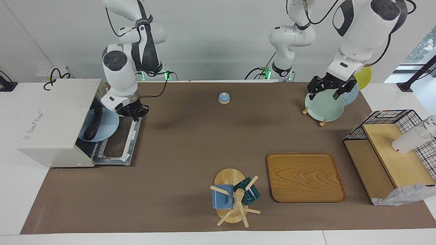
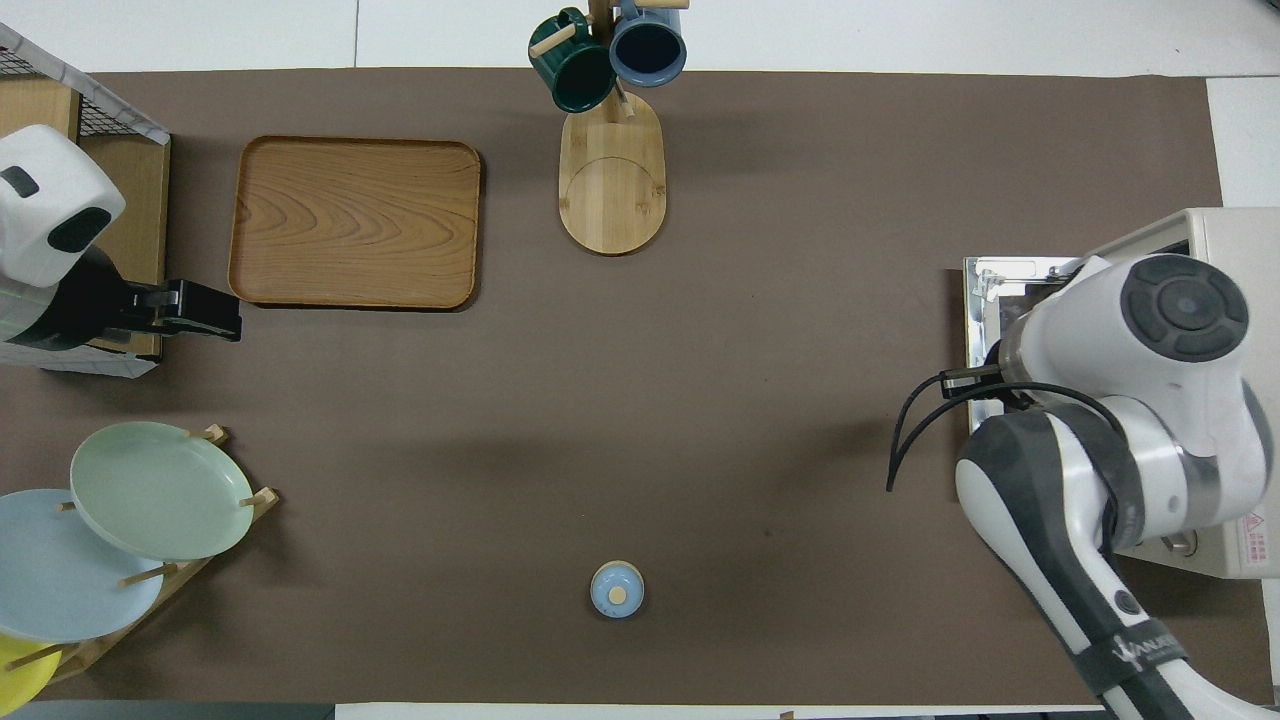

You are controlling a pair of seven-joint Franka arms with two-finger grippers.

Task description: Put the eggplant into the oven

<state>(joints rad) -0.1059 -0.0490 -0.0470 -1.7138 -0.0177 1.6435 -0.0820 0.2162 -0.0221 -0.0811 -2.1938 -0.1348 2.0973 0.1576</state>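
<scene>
Oven (image 1: 54, 122) open, door flat on counter. Inside: light blue plate (image 1: 108, 126) on rack, eggplant (image 1: 93, 125) lying on plate. Right pincer (image 1: 135, 112) clenched, empty, over oven door. Left pincer (image 1: 329, 89) released, over counter between green plate (image 1: 323, 105) and wooden tray.
</scene>
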